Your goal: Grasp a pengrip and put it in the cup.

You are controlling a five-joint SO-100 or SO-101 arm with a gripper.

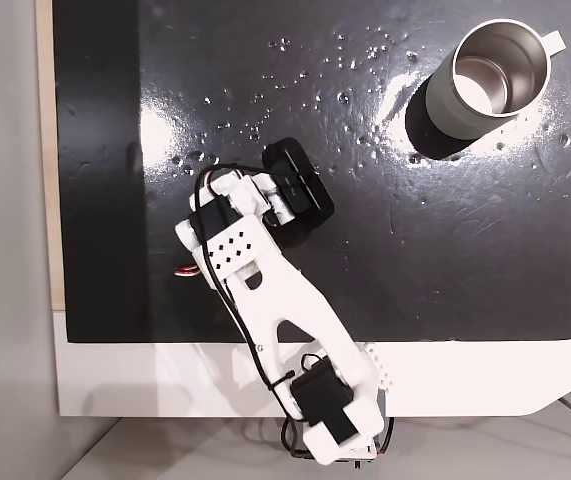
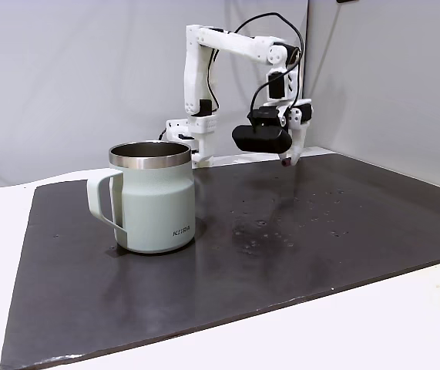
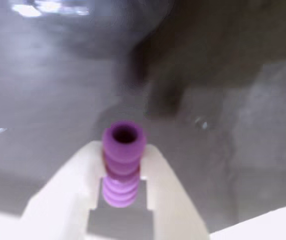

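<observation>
Pengrip (image 3: 122,162): purple, ribbed, hollow at its far end; clamped lengthwise between the two white fingers (image 3: 70,192) in the wrist view, its open end jutting past the tips. Held clear of the surface, not resting on it. In a fixed view it shows as a small dark-pink tip (image 2: 285,163) below the fingertips, hanging above the mat.

Gripper (image 3: 123,170): closed on the pengrip, pointing downward; the black motor housing (image 2: 260,137) sits beside it. Grasp judged complete; the lift off the mat suits a carry rather than a drop.

Cup (image 1: 487,82): pale grey-green wall, shiny metal inside, upright, mouth open, nothing seen within. Stands well apart from the gripper, at the upper right of the mat in a fixed view, handle tab (image 1: 553,41) turned to the outer edge. Transfer to the cup not yet made.

Surface: dark glossy mat (image 1: 465,250), speckled with small pale flecks or droplets, laid on a white table (image 2: 374,324).

Room: plain pale grey walls (image 2: 65,77) behind the arm; glare patches on the mat from overhead light.
</observation>
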